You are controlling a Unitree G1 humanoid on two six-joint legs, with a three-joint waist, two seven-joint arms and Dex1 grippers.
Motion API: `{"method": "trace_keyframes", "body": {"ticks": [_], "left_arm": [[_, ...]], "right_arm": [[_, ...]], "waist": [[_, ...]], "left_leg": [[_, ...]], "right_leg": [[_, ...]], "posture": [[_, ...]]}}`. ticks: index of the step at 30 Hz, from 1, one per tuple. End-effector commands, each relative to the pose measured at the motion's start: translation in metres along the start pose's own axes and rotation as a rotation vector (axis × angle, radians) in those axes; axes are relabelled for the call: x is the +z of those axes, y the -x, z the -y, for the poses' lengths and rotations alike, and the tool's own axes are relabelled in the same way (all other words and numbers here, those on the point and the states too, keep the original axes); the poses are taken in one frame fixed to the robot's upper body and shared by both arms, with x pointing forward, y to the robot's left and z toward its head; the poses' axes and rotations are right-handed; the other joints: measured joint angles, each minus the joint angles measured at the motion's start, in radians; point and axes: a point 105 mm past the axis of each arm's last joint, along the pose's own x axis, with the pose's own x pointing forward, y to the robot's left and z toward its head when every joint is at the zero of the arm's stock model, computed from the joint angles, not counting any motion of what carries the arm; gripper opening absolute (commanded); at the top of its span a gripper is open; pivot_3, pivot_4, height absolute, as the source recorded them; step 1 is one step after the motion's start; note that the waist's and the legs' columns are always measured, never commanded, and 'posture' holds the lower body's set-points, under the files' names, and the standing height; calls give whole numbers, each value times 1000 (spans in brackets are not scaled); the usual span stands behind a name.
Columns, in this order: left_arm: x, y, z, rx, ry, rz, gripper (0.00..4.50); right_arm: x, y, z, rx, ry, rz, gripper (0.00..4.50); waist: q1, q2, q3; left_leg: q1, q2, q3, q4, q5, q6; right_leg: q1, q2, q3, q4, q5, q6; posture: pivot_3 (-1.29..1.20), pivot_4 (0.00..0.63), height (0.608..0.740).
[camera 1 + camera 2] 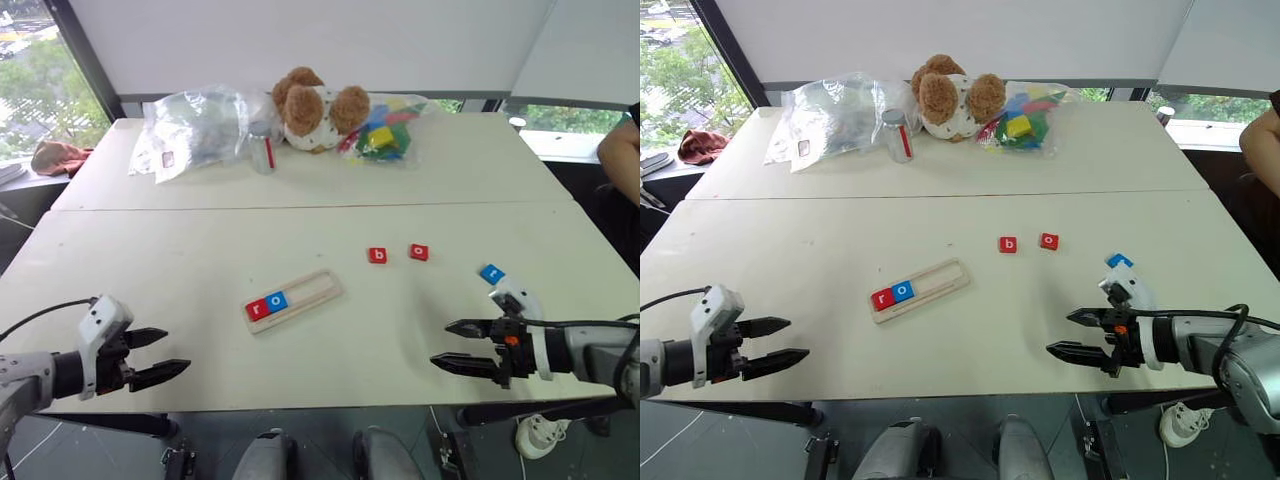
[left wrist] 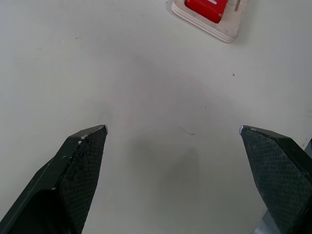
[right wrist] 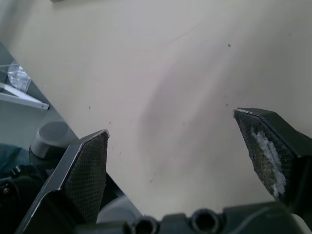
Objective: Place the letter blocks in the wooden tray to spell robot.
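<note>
The wooden tray [image 1: 293, 300] is shown near the middle of the tabletop [image 1: 300, 220], its long axis running obliquely from the near left toward the far right; a red "r" block [image 1: 257, 309] and a blue "o" block [image 1: 277, 300] are seated side by side at its near-left end, and the rest of the slot is unfilled. Three letter blocks remain loose toward the right side of the tabletop: a red "b" block [image 1: 377, 255], a red "o" block [image 1: 419, 252] just beside it, and a blue block [image 1: 491, 273] nearer the right edge, whose letter cannot be read with certainty. The left gripper [image 1: 158, 357] and the right gripper [image 1: 458, 345] are held over the near edge at either side, each with its fingers spread wide and nothing between them. By spelling order the "b" block is judged to be next; it lies beyond the right gripper and toward the centre, and the right arm is judged the nearer, though the tray lies closer to the left.
</note>
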Motion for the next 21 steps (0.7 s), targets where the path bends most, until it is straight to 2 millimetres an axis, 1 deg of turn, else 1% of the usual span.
{"method": "trace_keyframes", "body": {"ticks": [1,7,12,17,21], "left_arm": [[11,6,-2,27,-37,35,4500],[16,9,-7,55,-38,59,4500],[20,6,-10,86,-53,80,4500],[20,8,-12,105,-49,91,4500],[23,9,-18,122,-62,99,4500]], "right_arm": [[6,-2,-3,3,37,25,4448],[8,-7,3,-12,48,30,4448],[9,-11,4,-6,57,29,4448],[9,-13,4,-5,57,35,4448],[13,-13,13,-49,68,61,4448]], "waist": [[0,0,0],[0,0,0],[1,0,0],[0,0,0],[0,0,0]], "left_leg": [[0,0,0,0,0,0],[0,0,0,0,0,0],[0,0,0,0,0,0],[0,0,0,0,0,0],[0,0,0,0,0,0]], "right_leg": [[0,0,0,0,0,0],[0,0,0,0,0,0],[0,0,0,0,0,0],[0,0,0,0,0,0],[0,0,0,0,0,0]], "posture": [[0,150,740],[0,150,740],[0,150,740],[0,150,740],[0,150,740]]}}
